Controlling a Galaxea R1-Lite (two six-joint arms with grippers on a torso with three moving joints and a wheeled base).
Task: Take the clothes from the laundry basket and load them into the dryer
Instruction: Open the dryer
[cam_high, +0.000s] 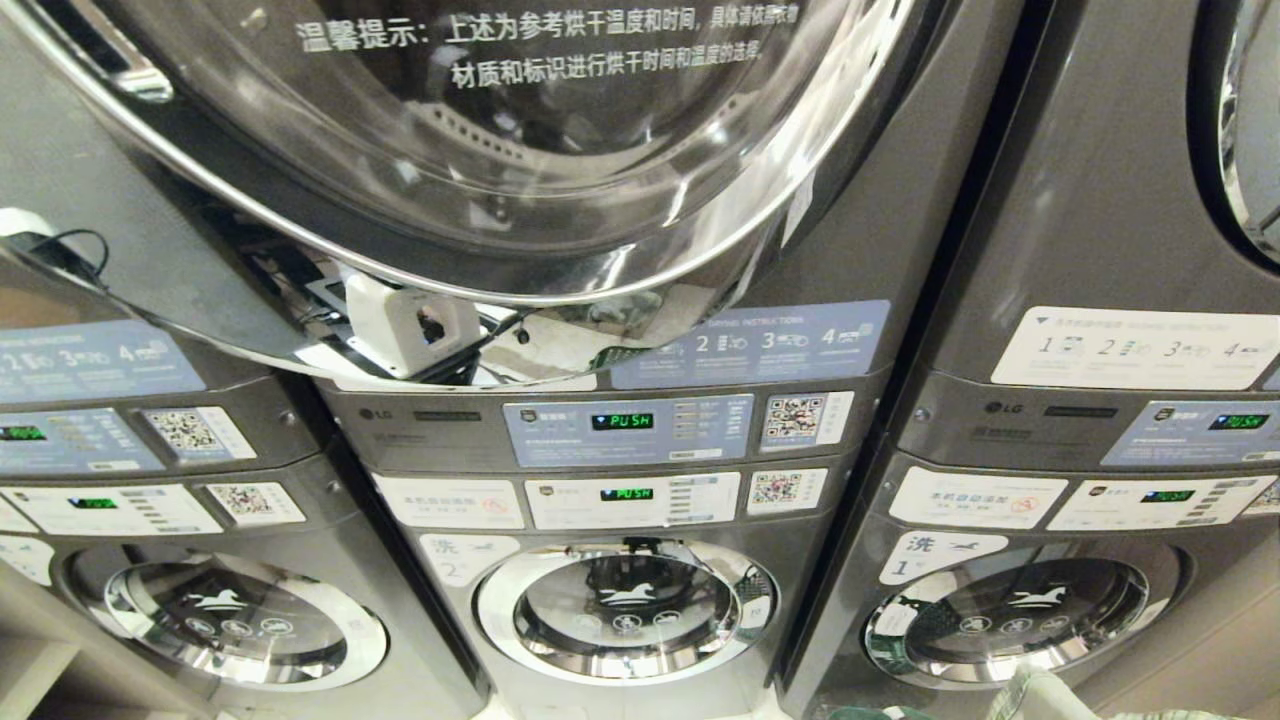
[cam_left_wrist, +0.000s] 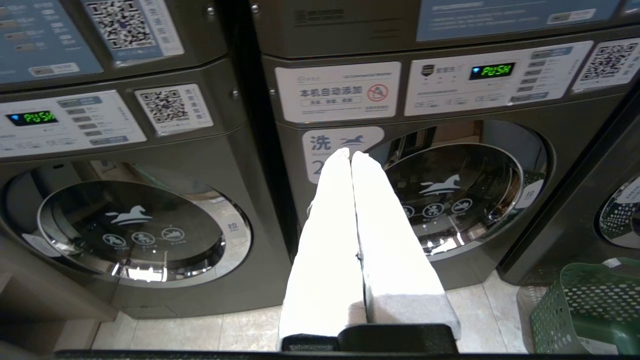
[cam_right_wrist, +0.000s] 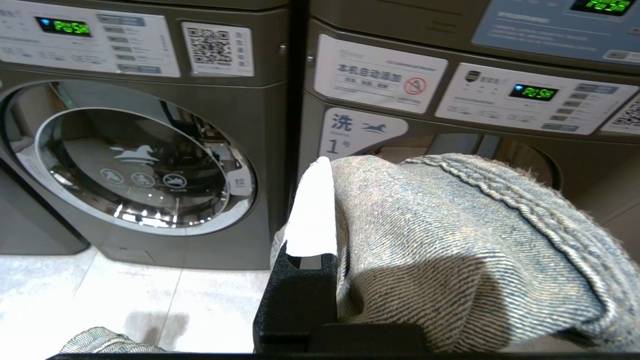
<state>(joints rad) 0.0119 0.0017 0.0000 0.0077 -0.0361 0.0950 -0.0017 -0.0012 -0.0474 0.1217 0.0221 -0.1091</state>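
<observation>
Denim garment (cam_right_wrist: 465, 250) drapes over my right hand (cam_right_wrist: 330, 200), pinched between its fingers; only one white finger (cam_right_wrist: 312, 210) shows, the cloth hiding the other. My left hand (cam_left_wrist: 351, 155) is pressed together and empty. Risk, as I judge it: the loose fold could slip free or snag on a door rim, since the pinch catches little fabric. The left wrist view alone shows the green laundry basket (cam_left_wrist: 590, 305) on the floor, beside the lower machines. The head view alone shows the upper dryer door (cam_high: 480, 140), apparently swung open.
</observation>
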